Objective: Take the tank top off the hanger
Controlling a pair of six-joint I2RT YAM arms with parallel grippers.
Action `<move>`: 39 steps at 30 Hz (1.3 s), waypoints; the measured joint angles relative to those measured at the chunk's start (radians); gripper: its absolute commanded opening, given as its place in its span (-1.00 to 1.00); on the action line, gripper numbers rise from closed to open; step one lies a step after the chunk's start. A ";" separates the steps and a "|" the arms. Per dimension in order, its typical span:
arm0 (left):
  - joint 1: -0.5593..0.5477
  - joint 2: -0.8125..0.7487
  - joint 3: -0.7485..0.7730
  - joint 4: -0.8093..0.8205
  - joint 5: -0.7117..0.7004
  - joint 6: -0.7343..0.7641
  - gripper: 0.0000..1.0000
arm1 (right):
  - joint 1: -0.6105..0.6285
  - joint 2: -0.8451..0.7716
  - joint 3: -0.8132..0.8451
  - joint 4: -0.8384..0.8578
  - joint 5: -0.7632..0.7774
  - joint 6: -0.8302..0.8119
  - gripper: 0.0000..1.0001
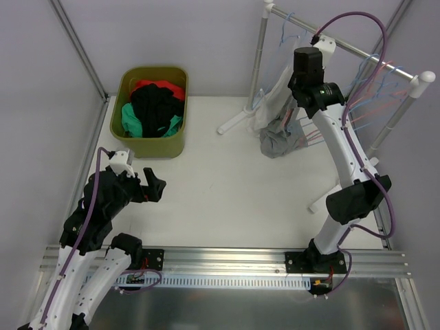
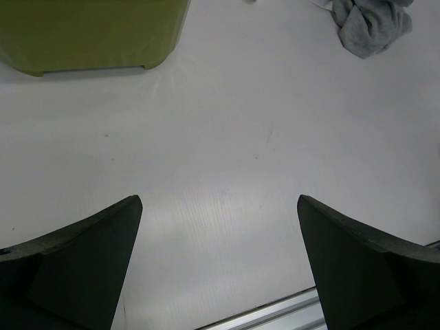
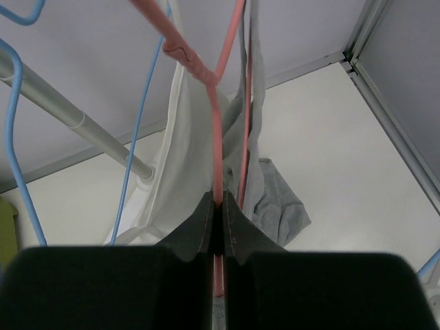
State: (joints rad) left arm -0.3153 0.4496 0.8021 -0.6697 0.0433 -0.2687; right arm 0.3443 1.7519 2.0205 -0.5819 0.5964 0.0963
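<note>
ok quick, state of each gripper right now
Left gripper: open, holding nothing.
Right gripper: closed on the pink hanger.

White table (image 1: 220, 196), olive bin (image 1: 148, 148) far left, grey garment (image 1: 276, 144) heaped far right

- The table (image 1: 227, 185) before me is white, matt and flat, and reaches to the walls on three sides.
- The back wall (image 1: 192, 34) and the left wall (image 1: 34, 103) are plain pale lilac-grey panels. No windows are seen.
- A slanting metal strut (image 1: 77, 45) marks the far left corner.
- An aluminium rail (image 1: 227, 256) runs along the table's near edge.
- A clothes rack (image 1: 357, 50), a silver bar on silver posts, stands on the table at my far right.
- An olive-green bin (image 1: 148, 146) sits at the far left.
- The light is even, shadows are soft, and there is a faint sheen on the table near the bin.
</note>
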 measured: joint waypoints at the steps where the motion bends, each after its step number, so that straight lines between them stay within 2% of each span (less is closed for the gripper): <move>1: 0.000 0.000 0.000 0.000 0.000 0.000 0.97 | 0.002 -0.008 -0.016 0.012 0.004 0.001 -0.99; 9: 0.000 0.000 0.000 0.006 0.002 0.000 0.97 | 0.006 -0.111 -0.077 0.026 -0.003 0.019 -0.99; 14: 0.000 0.000 -0.001 0.008 0.010 0.000 0.97 | 0.009 -0.237 -0.119 0.030 -0.084 0.029 -1.00; 17: 0.000 -0.001 -0.001 0.012 0.029 0.001 0.97 | 0.011 -0.337 -0.185 0.045 -0.168 0.031 -0.99; 22: 0.000 -0.034 -0.002 0.022 0.069 0.017 0.97 | 0.012 -0.537 -0.410 0.068 -0.314 0.035 -0.99; 28: 0.000 -0.073 0.005 0.071 0.219 0.024 0.97 | 0.012 -0.786 -0.689 0.045 -0.535 0.044 -0.99; 31: 0.000 -0.057 0.040 0.113 0.299 0.017 0.97 | 0.012 -0.898 -0.756 0.011 -0.643 0.039 -0.99; 35: 0.000 0.061 0.137 0.243 0.404 -0.027 0.97 | 0.012 -1.043 -0.782 -0.043 -0.827 0.021 -0.99; 39: -0.026 0.176 0.145 0.463 0.469 -0.116 0.97 | 0.012 -1.197 -0.832 -0.074 -0.990 0.021 -0.99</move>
State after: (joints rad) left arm -0.3412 0.6258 0.9474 -0.2062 0.5121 -0.3847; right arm 0.3565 0.5549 1.1885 -0.6559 -0.3935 0.1169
